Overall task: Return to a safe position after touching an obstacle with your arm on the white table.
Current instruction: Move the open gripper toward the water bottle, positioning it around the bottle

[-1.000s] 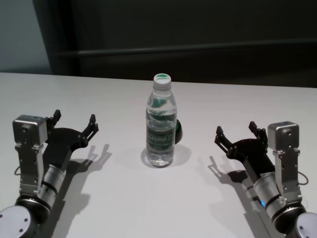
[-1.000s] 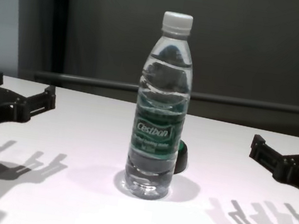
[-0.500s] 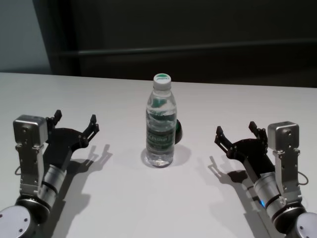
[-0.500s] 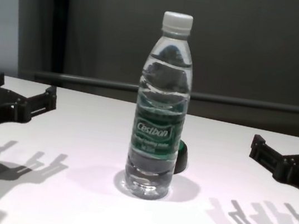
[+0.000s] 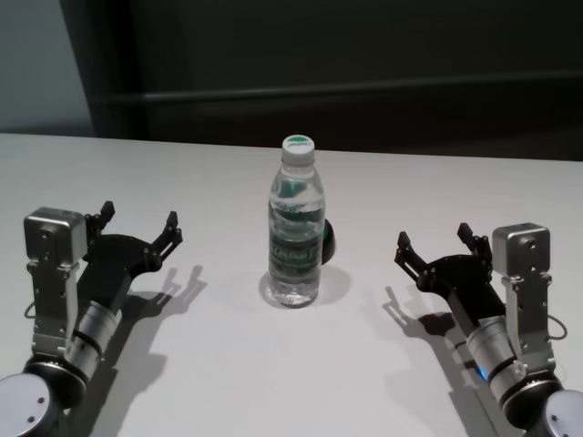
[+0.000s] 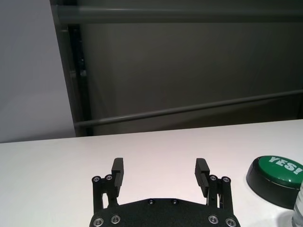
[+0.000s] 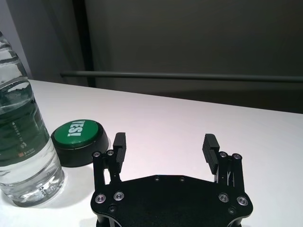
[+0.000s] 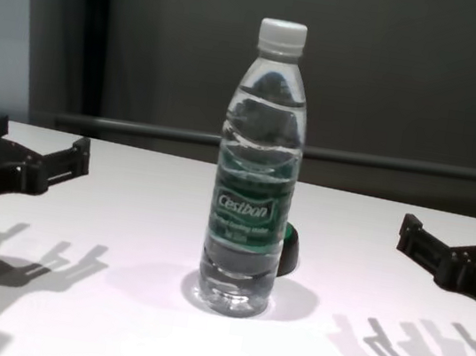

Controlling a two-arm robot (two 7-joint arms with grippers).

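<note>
The obstacle, a clear water bottle [image 5: 295,228] with a white cap and green label, stands upright mid-table on the white table [image 5: 228,364]. It also shows in the chest view [image 8: 257,172] and in the right wrist view [image 7: 19,142]. My left gripper [image 5: 138,217] hovers low over the table well to the bottle's left, open and holding nothing [image 6: 160,165]. Far off on the bottle's right my right gripper [image 5: 433,235] is likewise open and empty [image 7: 164,140]. Neither arm touches the bottle.
A small black dome button with a green "YES!" top [image 7: 75,135] sits just behind the bottle, to its right [image 5: 326,241]. A dark wall with a horizontal rail [image 5: 364,86] runs beyond the table's far edge.
The left arm's elbow end has shifted very slightly outward to the left, its gripper staying almost in place. The bottle, the button and the right arm have not moved.
</note>
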